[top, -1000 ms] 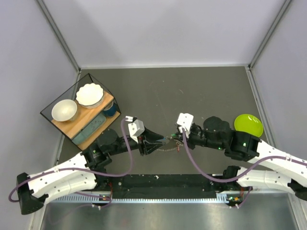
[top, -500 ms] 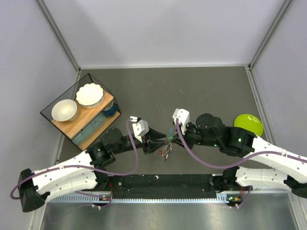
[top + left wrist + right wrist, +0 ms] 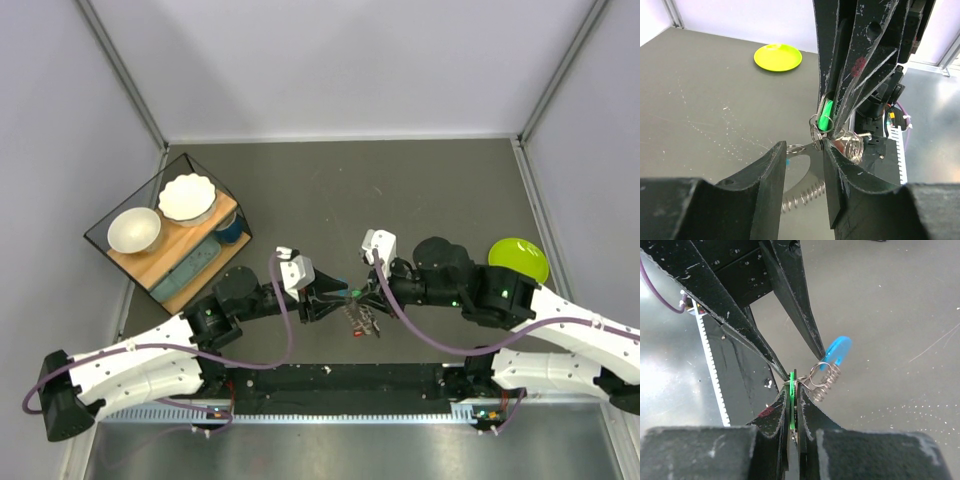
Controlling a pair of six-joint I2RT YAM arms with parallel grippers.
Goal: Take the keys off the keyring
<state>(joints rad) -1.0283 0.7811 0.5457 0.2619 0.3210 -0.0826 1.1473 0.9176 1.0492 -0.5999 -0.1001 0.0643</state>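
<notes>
**Two grippers meet at one bunch of keys**

At the left of the top view, one dark open box holds two white bowls and one blue cup. The left gripper reaches to mid-table with its fingers apart. Its own wrist camera shows the gap, with the keyring just off one fingertip.

The keys sit between the two grippers. One green head and one blue head can be counted, and a red speck shows only from above. More than one wire coil hangs from the ring, clearest in the left wrist view.

The right gripper is pinched tight on the green head. One lime plate lies at far right.

The table is dark grey and scuffed, with pale panels on three sides.
</notes>
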